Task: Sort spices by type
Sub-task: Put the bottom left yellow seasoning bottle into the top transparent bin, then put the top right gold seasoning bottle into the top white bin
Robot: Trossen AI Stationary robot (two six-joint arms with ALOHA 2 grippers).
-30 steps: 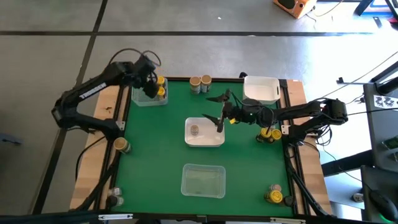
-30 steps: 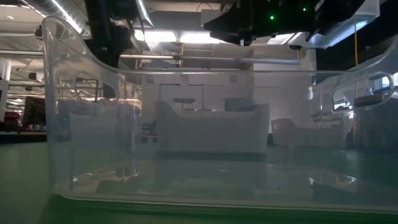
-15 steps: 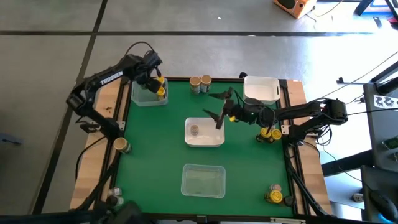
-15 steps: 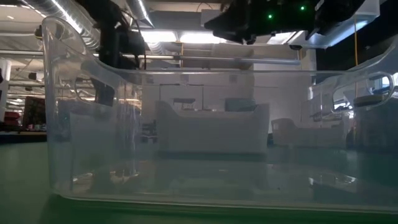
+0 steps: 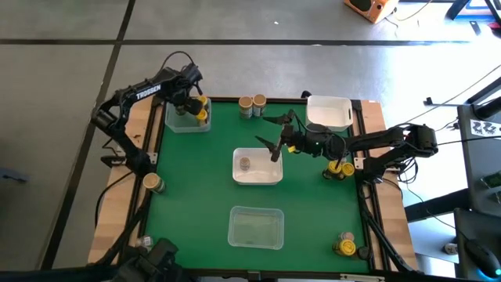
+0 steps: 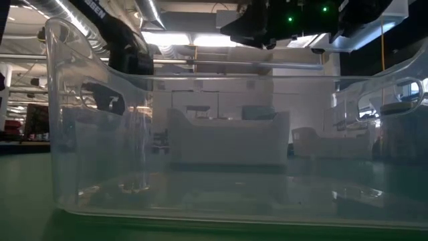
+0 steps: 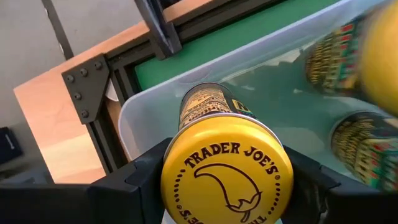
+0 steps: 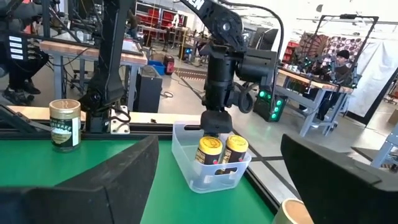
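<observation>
Scanning from the front of the bench (image 5: 196, 204): front clear bin (image 5: 255, 227) with nothing visible inside, likely reserved for a type not yet gathered. Flanked by unsorted stock at the front corners, namely yellow-lidded jars (image 5: 344, 246) on the right and grey-lidded jars (image 5: 143, 249) on the left. Farther in, at the left edge, a lone tan-lidded jar (image 5: 153, 183), not yet claimed.

Mid-bench, centre white bin (image 5: 257, 174) holding a single jar (image 5: 245, 164), apparently the start of one group. Hovering over its far right corner, right claw (image 5: 268, 135), spread wide and carrying nothing, probably kept free for the next pick. Just beyond, near the right rail, more yellow jars (image 5: 338, 168).

At the far edge, a pair of tan jars (image 5: 252, 105) standing loose and a far white bin (image 5: 329, 112). In the far left corner, left claw (image 5: 194, 104) pinching a held yellow jar (image 7: 227, 177) by its sides, upright, over the corner clear bin (image 7: 186, 87). Already in there, two matching jars (image 8: 210, 151), so evidently held there to join its own kind. Release judged not yet made.
</observation>
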